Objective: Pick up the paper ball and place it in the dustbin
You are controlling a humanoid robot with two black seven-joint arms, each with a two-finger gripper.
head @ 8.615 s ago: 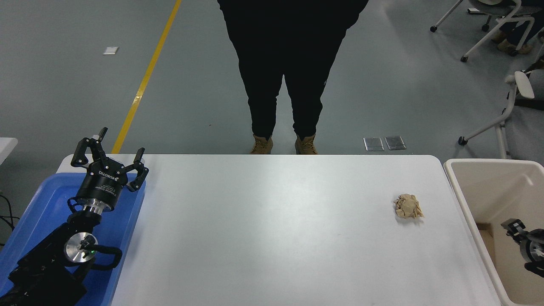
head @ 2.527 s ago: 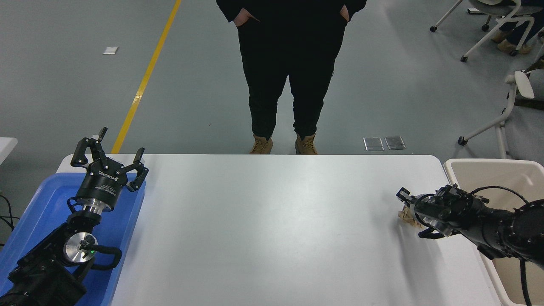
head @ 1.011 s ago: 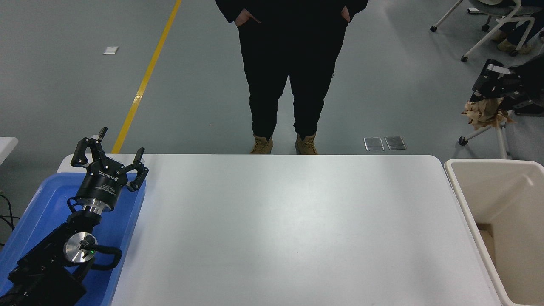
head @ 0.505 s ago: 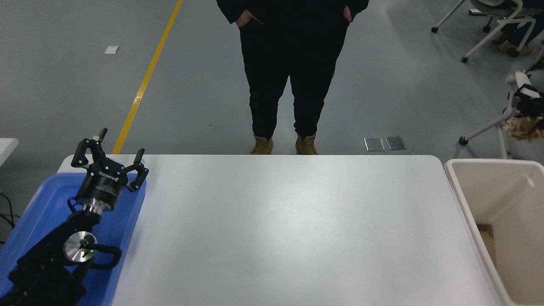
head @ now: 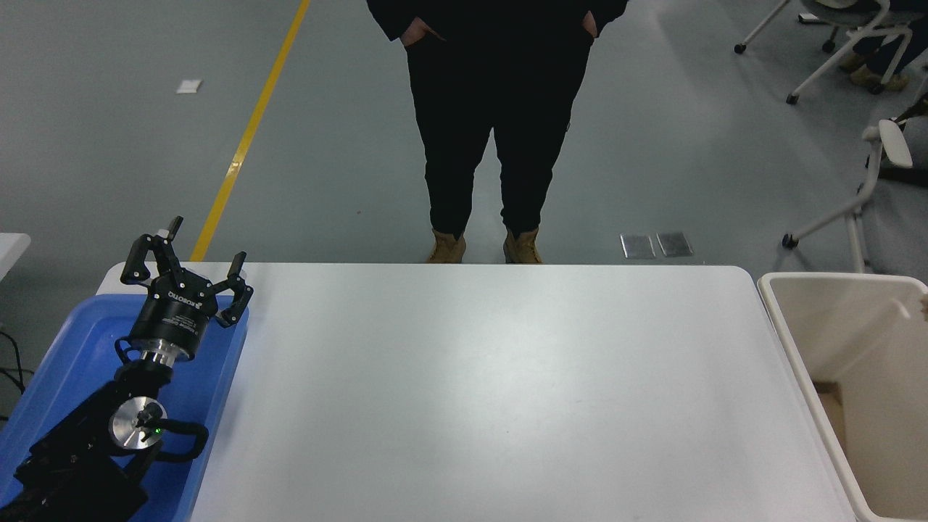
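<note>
Head view: the left arm is parked at the lower left of the frame, over a blue tray (head: 80,341) that lies on the left end of the white table (head: 493,391). The left gripper (head: 187,262) points toward the top of the frame with its fingers spread apart and nothing between them. The right arm and its gripper lie outside the frame, so the state of that gripper cannot be told. The dustbin (head: 790,341) stands at the lower right, just beside the table's right edge, partly cut off by the frame border. A small tan speck shows at the right border just below the bin's far rim; whether it is the paper ball cannot be told, and the ball cannot be located anywhere else in the frame. A person (head: 496,109) in dark trousers and tan boots stands at the table's far side, top centre, hands in pockets. Office chairs (head: 855,43) occupy the upper right.
</note>
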